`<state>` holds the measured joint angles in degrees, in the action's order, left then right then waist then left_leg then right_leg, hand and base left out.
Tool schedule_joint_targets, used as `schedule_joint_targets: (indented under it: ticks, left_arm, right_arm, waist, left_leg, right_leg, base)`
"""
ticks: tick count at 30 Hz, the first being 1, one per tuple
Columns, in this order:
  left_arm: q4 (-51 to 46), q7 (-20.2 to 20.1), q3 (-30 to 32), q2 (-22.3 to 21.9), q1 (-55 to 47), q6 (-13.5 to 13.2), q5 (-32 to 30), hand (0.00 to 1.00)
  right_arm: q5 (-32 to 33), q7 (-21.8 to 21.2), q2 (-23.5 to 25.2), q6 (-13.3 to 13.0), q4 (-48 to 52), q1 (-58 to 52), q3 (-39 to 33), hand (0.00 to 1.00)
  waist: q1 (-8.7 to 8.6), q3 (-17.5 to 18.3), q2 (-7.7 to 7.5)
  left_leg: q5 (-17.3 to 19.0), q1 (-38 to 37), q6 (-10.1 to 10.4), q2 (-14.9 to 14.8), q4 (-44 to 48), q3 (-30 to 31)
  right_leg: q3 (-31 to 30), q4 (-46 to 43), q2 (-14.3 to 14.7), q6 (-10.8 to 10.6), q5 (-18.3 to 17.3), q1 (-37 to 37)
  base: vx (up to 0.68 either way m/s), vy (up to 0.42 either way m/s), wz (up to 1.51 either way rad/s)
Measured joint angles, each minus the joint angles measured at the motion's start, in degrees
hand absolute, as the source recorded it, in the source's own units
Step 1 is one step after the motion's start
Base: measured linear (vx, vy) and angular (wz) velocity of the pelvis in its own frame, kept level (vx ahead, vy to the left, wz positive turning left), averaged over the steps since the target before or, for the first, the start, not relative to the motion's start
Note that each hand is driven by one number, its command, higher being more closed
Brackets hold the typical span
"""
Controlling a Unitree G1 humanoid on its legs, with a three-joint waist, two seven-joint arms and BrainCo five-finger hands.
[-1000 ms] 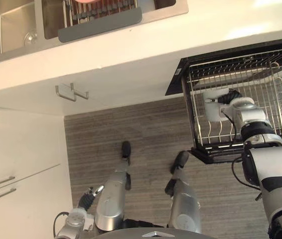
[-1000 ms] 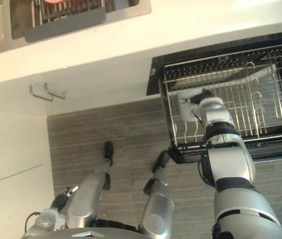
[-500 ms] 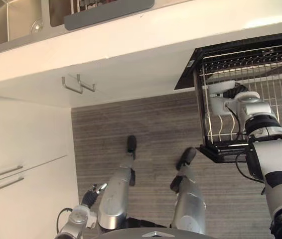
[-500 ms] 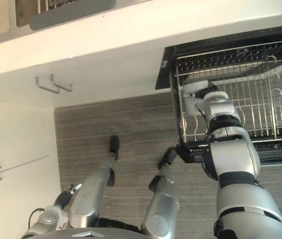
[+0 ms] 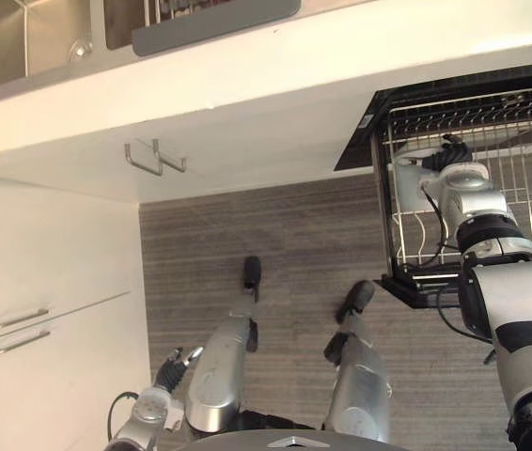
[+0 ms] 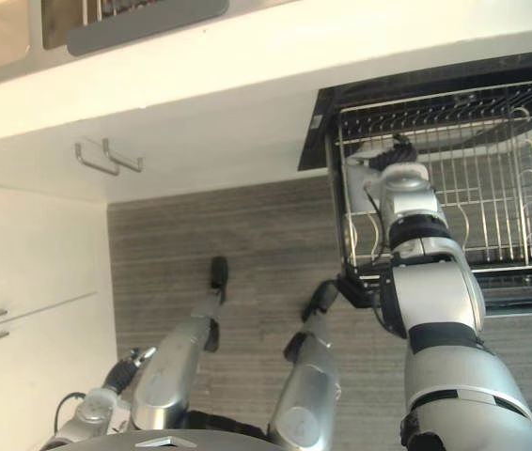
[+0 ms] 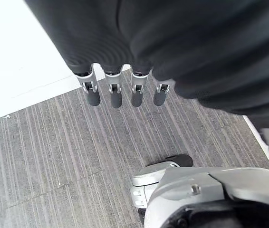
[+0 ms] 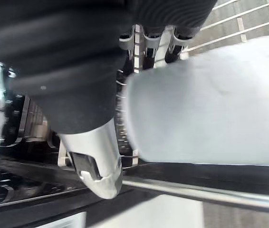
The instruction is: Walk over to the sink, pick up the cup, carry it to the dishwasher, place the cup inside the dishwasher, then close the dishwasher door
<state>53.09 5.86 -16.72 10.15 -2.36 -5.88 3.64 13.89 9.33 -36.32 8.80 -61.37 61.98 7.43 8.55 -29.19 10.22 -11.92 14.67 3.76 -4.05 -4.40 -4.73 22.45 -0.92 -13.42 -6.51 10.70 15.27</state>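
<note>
At the left end of the pulled-out dishwasher rack [image 5: 501,122], the right hand [image 5: 447,152] is letting go of the white cup [image 5: 406,184], fingers and thumb spread open. The left hand [image 7: 116,97] is hanging low over the striped floor [image 7: 53,156], fingers loosely straight.

Wire dishwasher rack [image 6: 492,188], standing out over the grey striped floor [image 6: 247,225]. Inside the rack's left end, the right hand [image 6: 390,155] lets go of a white cup [image 6: 360,174]. Well left of the rack and nearer the camera hangs the left hand [image 6: 125,366].
</note>
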Motion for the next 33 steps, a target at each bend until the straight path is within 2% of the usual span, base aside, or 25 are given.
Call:
schedule_joint_targets:
  ticks: [2, 3, 5, 7, 10, 13, 19, 21, 22, 24, 25, 26, 28, 30, 33]
  left_arm:
    - [-0.2, 0.0, 0.7, -0.1, -0.3, 1.0, -0.4, 0.00]
    - [-0.2, 0.0, 0.9, -0.1, -0.4, 1.2, -0.4, 0.00]
    - [-0.3, -0.1, 2.1, 0.0, -1.7, 1.7, -0.5, 0.00]
    - [-0.2, -0.5, 4.2, 0.5, -3.9, 3.3, -0.5, 0.00]
    - [0.1, -1.1, 5.9, 0.6, -6.1, 5.5, -1.7, 0.00]
    - [0.7, -1.4, 7.8, 0.3, -8.2, 6.8, -4.0, 0.00]
    - [1.8, -3.0, 11.7, -0.7, -10.1, 8.1, -4.8, 0.00]
    - [1.8, -3.0, 12.5, -1.1, -11.0, 8.4, -3.8, 0.00]
    - [1.8, -2.9, 13.5, -1.2, -11.7, 8.5, -3.4, 0.00]
    - [1.9, -2.4, 14.6, -1.7, -12.5, 9.2, -1.5, 0.00]
    - [2.2, -2.4, 14.9, -1.7, -12.6, 9.4, -1.3, 0.00]
    - [2.9, -2.4, 16.1, -2.0, -12.7, 10.5, 0.3, 0.00]
    - [3.7, -2.4, 16.8, -2.1, -12.9, 11.0, 2.1, 0.00]
    - [3.8, -2.3, 19.1, -2.4, -13.8, 11.8, 4.7, 0.00]
    - [4.3, -2.4, 20.8, -2.3, -14.2, 13.0, 6.4, 0.00]
  right_arm:
    - [-0.8, 0.5, 0.1, -2.5, 6.3, -2.1, -2.7, 0.00]
    - [-0.8, 0.8, 0.2, -2.9, 7.8, -3.0, -3.4, 0.00]
    - [-0.5, 1.1, 1.9, -3.0, 11.8, -6.9, -5.8, 0.00]
    - [0.4, 0.9, 5.4, -2.7, 17.7, -15.8, -8.8, 0.00]
    - [0.5, -0.8, 8.3, -1.8, 21.7, -24.1, -10.7, 0.00]
    - [0.7, -1.8, 10.6, -1.1, 26.6, -31.3, -11.2, 0.00]
    - [6.7, -1.8, 18.7, -1.7, 42.6, -45.6, -15.6, 0.00]
    - [8.2, -2.5, 22.3, -3.5, 47.1, -50.8, -17.2, 0.00]
    - [8.8, -3.1, 24.7, -5.6, 50.2, -53.8, -18.0, 0.00]
    - [10.5, -4.1, 28.0, -10.8, 55.5, -57.7, -19.5, 0.00]
    - [10.7, -4.3, 28.6, -12.4, 56.9, -58.5, -19.9, 0.00]
    - [11.2, -5.0, 29.7, -16.8, 59.8, -59.8, -21.2, 0.00]
    - [12.3, -5.4, 30.5, -20.8, 62.5, -60.7, -22.2, 0.00]
    - [14.9, -6.9, 32.2, -25.2, 65.4, -61.3, -22.5, 0.00]
    - [16.1, -9.6, 34.3, -27.9, 68.5, -62.8, -20.9, 0.00]
  waist:
    - [-0.72, 0.0, -0.30]
    - [-0.85, 0.1, -0.52]
    - [-1.70, 1.1, -1.94]
    - [-2.87, 3.8, -4.87]
    - [-3.89, 7.7, -6.94]
    - [-4.59, 12.9, -8.33]
    - [-5.83, 18.1, -9.64]
    - [-6.30, 19.5, -10.22]
    - [-6.67, 20.2, -10.54]
    - [-7.00, 20.9, -10.97]
    - [-7.16, 21.2, -11.03]
    - [-7.49, 21.7, -11.04]
    - [-7.90, 22.0, -11.20]
    - [-7.61, 23.2, -12.00]
    - [-7.71, 23.5, -13.06]
  left_leg:
    - [0.4, -2.3, 0.1, -0.2, 0.0, -0.3]
    - [0.5, -2.9, 0.2, -0.3, 0.0, -0.5]
    - [0.9, -4.2, 0.6, -0.6, 0.0, -0.8]
    - [1.9, -6.5, 0.9, -1.0, 0.0, -1.8]
    - [3.2, -10.0, 1.2, -1.2, 0.0, -3.3]
    - [5.2, -13.2, 2.0, -1.7, 0.0, -5.0]
    - [7.0, -17.2, 2.5, -2.5, 0.0, -6.3]
    - [7.6, -18.2, 2.7, -2.5, 0.0, -6.6]
    - [8.0, -18.9, 2.6, -2.4, 0.0, -7.2]
    - [8.8, -20.6, 2.4, -2.1, 0.0, -8.7]
    - [9.0, -20.9, 2.2, -1.9, 0.0, -9.2]
    - [10.0, -21.8, 2.3, -1.5, 0.4, -10.0]
    - [11.3, -22.0, 2.2, -1.3, 1.8, -10.3]
    - [13.2, -22.3, 1.9, -0.9, 2.4, -9.1]
    - [14.9, -22.5, 1.8, -0.9, 3.6, -7.6]
  right_leg:
    - [-0.1, 1.6, 0.5, 0.1, 0.5, -2.8]
    - [-0.2, 2.0, 0.7, 0.1, 0.5, -3.5]
    - [-0.6, 3.1, 1.3, 0.0, 0.5, -4.9]
    - [-1.4, 4.7, 2.1, -0.1, 0.8, -7.2]
    - [-2.2, 5.7, 2.4, -0.4, 0.5, -10.2]
    - [-2.8, 6.0, 2.6, -0.1, -0.7, -12.2]
    - [-2.8, 6.0, 3.2, -0.3, -2.0, -15.4]
    - [-3.1, 5.9, 3.2, -0.7, -2.2, -16.1]
    - [-3.5, 5.8, 3.1, -1.1, -2.2, -16.5]
    - [-5.1, 5.6, 2.9, -1.3, -2.2, -17.0]
    - [-5.7, 5.5, 2.8, -1.3, -2.1, -17.1]
    - [-6.8, 4.8, 2.6, -1.4, -2.1, -17.1]
    - [-7.6, 3.4, 2.3, -1.5, -2.7, -16.8]
    - [-9.3, -0.8, 2.4, -0.7, -4.3, -14.0]
    - [-9.9, -2.6, 2.9, 0.1, -6.4, -13.7]
  base:
    - [0.02, -0.073, -0.09]
    - [0.03, -0.070, -0.15]
    - [0.04, -0.065, -0.14]
    - [0.08, -0.083, -0.24]
    - [0.07, -0.047, -0.26]
    - [0.08, -0.019, -0.31]
    - [0.05, -0.017, -0.13]
    - [0.08, -0.015, -0.10]
    - [0.06, -0.002, -0.25]
    - [0.06, 0.011, -0.34]
    - [0.06, 0.036, -0.37]
    - [0.04, 0.039, -0.30]
    - [0.03, 0.042, -0.26]
    - [0.04, 0.020, -0.54]
    - [0.00, -0.010, -0.33]
